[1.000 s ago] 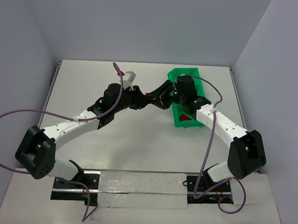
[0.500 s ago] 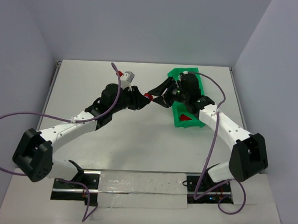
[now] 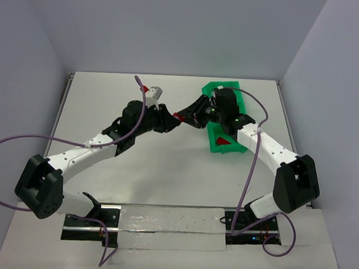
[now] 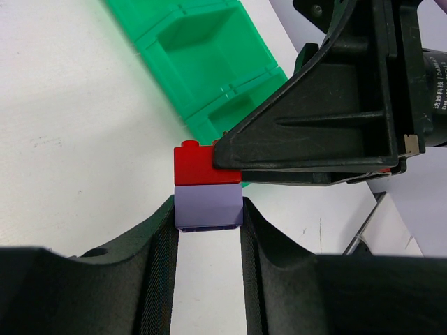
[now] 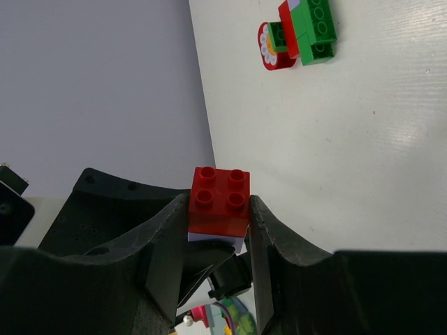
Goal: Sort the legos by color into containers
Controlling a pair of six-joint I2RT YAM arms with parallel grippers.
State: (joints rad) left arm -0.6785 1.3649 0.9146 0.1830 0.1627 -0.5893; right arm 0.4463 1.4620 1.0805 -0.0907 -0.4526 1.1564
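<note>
Both arms are stretched out over the table [image 3: 165,182] and meet nose to nose in the middle. The left arm [image 3: 82,153] comes up from its base in a long low slant, and the left gripper [image 3: 171,118] at its end points across towards the other arm. The right arm [image 3: 275,154] rises from its base, passes over the green tray [image 3: 225,151], and its wrist turns sideways so that the right gripper [image 3: 186,115] faces the left one.

Between them is a two-brick stack. The left gripper is clenched on the purple brick [image 4: 208,204], which sits squarely between its fingertips. The red brick [image 4: 198,166] is stacked on it, just past those tips. From the right wrist view, the right gripper's fingers [image 5: 262,230] lie flush against both sides of that red brick, studs towards the camera, so it is clamped there too. One black finger of the right gripper covers part of the red brick in the left wrist view.

The tray lies beyond the left gripper's tips and under the right wrist, with a second red brick [image 3: 223,140] in its near compartment. Well ahead of the right gripper, a cluster of green and red bricks [image 5: 307,31] rests on the table.
</note>
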